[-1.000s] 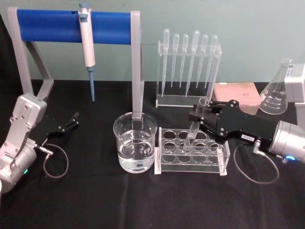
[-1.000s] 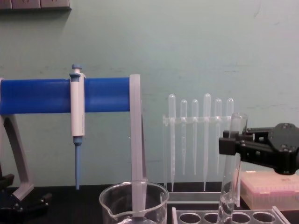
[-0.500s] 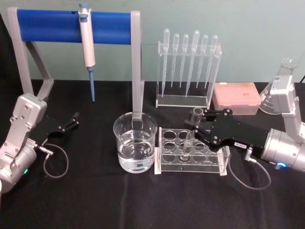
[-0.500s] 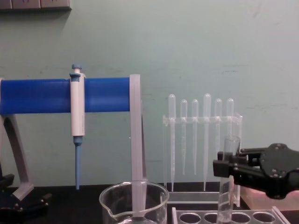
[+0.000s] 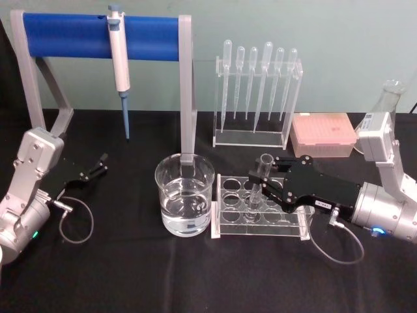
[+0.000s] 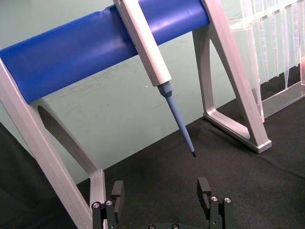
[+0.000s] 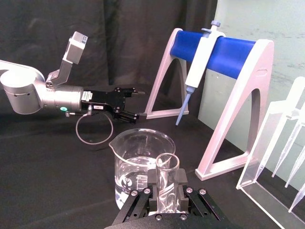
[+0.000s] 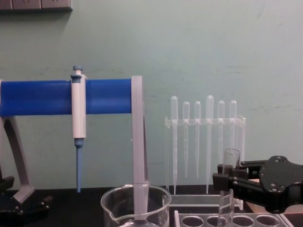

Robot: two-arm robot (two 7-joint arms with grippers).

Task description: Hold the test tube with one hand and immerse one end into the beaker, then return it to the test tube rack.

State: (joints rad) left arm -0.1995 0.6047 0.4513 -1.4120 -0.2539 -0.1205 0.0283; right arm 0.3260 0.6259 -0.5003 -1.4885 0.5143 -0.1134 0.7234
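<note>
Test tube (image 5: 258, 180) now lower in the clear rack (image 5: 262, 208), right gripper (image 5: 262, 183) clamped on it, left gripper (image 5: 99, 164) parked, released.

You are looking at a laboratory bench: a black-covered table (image 5: 130, 274) against a pale green wall, set out with chemistry ware. At about 11 o'clock a micropipette (image 5: 118, 59) hangs on a blue-barred stand (image 5: 98, 36), at 1 o'clock plastic pipettes (image 5: 257, 81) hang in a clear holder, and at 2 o'clock sit a pink tip box (image 5: 324, 134) and a conical flask (image 5: 384, 111). Near the middle, a glass beaker (image 5: 185, 203) of clear liquid stands just beside a clear tube rack (image 5: 260, 208).
</note>
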